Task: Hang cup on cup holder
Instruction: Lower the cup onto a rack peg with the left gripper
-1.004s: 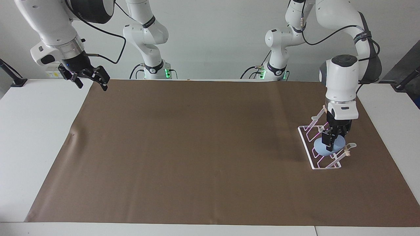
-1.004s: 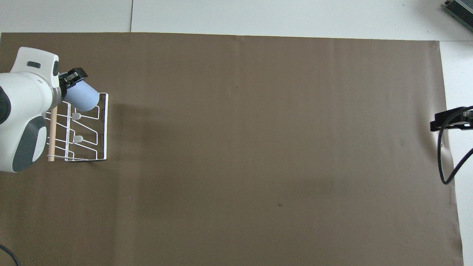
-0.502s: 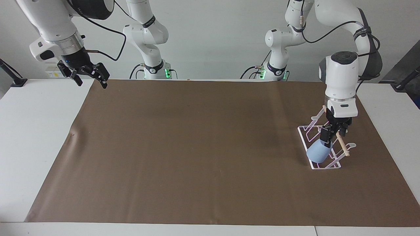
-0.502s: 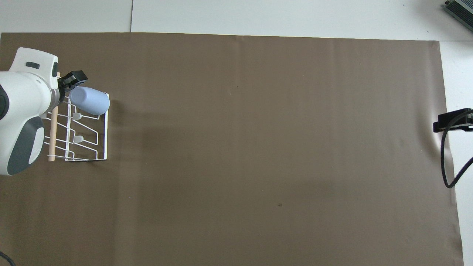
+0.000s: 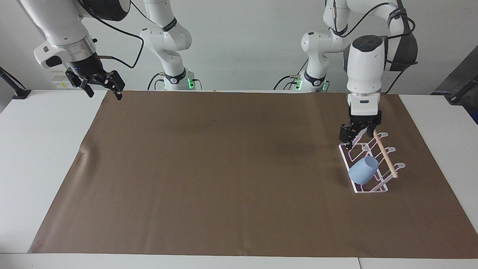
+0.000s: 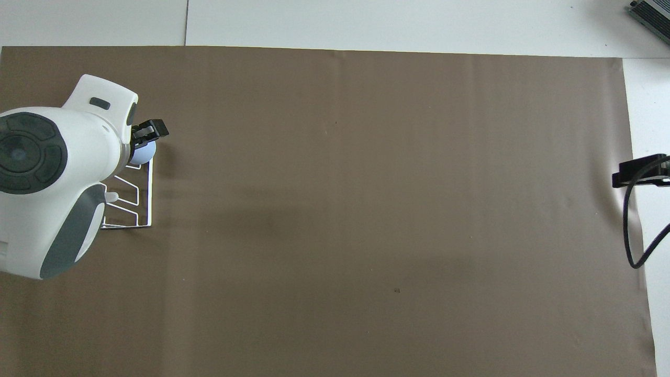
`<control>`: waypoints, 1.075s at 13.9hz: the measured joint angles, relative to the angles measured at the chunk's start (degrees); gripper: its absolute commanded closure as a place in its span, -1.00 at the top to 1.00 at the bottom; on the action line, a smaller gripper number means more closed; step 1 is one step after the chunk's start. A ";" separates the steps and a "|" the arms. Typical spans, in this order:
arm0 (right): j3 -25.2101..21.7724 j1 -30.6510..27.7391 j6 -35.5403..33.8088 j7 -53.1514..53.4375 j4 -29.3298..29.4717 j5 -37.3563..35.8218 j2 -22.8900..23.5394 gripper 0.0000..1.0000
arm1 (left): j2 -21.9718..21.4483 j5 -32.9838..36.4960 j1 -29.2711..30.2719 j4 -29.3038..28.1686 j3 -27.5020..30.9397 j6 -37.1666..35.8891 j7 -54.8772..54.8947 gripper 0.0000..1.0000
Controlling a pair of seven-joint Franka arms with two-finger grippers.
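Observation:
The light-blue cup (image 5: 362, 170) hangs tilted on a prong of the white wire cup holder (image 5: 370, 190), at the end of the rack farthest from the robots, with its base toward the wooden rod (image 5: 385, 157). My left gripper (image 5: 356, 137) is open and empty, raised over the rack's end farthest from the robots and clear of the cup. In the overhead view the left arm covers most of the cup holder (image 6: 149, 199); only a sliver of the cup (image 6: 144, 153) shows below the left gripper (image 6: 149, 131). My right gripper (image 5: 104, 90) is open and empty, waiting in the air at the right arm's end of the table.
A brown mat (image 5: 231, 168) covers most of the white table (image 5: 41, 157). The right gripper's edge and cable (image 6: 638, 173) show at the mat's border in the overhead view.
My left gripper has let go of the cup, opened and risen away toward the robots. The cup now hangs on the rack on its own. The right arm has barely moved.

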 measured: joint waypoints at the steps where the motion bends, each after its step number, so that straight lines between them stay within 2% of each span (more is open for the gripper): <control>1: 0.34 0.17 0.00 0.00 -0.15 0.00 -0.13 1.00 | -0.20 -1.12 -2.17 1.17 -0.06 -1.90 -0.01 1.00; 4: 0.71 0.17 0.64 0.56 -1.86 0.00 -0.83 1.00 | -0.27 -4.60 -5.35 5.34 -0.16 -7.30 2.50 1.00; 6: 0.85 0.25 1.84 2.44 -2.86 0.09 -1.26 1.00 | -0.30 -9.32 -5.23 9.55 0.66 -12.04 10.71 1.00; 9: 1.05 0.99 1.90 2.46 -3.09 0.09 -1.50 1.00 | -0.30 -12.83 -3.75 14.93 1.81 -18.63 21.48 1.00; 15: 1.14 1.11 1.90 2.46 -3.16 0.10 -1.65 1.00 | -0.24 -16.69 1.03 20.25 2.07 -29.02 35.10 1.00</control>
